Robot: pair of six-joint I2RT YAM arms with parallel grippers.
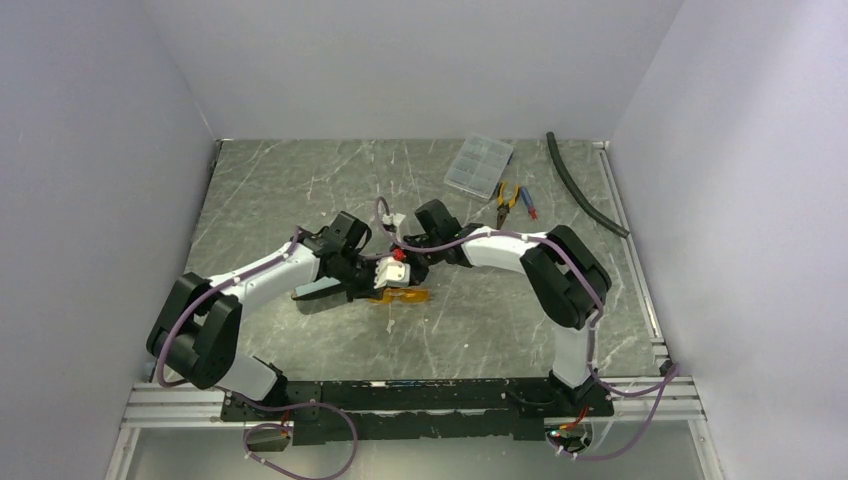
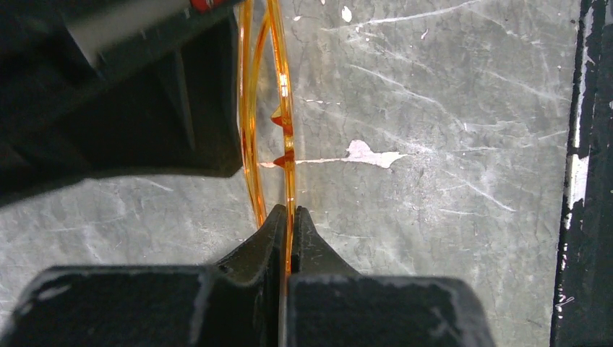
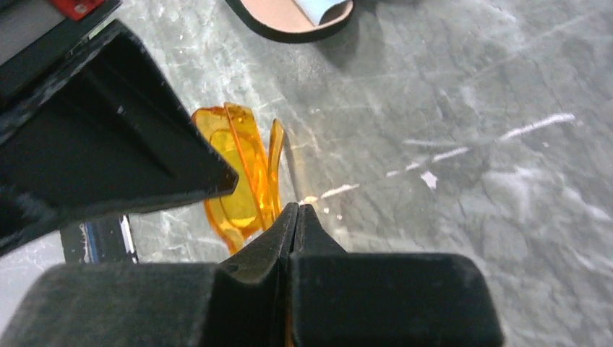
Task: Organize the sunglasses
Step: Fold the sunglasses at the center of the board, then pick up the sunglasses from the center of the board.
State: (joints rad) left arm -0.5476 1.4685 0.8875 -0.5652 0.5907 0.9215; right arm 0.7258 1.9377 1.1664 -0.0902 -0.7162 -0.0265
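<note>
Both arms meet over the middle of the table, working on the sunglasses together. The left gripper is pinched shut on one thin orange arm of the sunglasses, which runs straight up out of its tips, with the second arm curving just beside it. The right gripper is also closed tight. A thin orange arm leads into its tips and a sliver of orange shows between the fingers, so it seems to hold the other end. The amber lens lies low over the table, between the two tools. Holding the frame from both sides probably lets the arms be folded flat against the lens without the frame sliding away. The open glasses case lies close by on the table, likely where the folded pair belongs.
</note>
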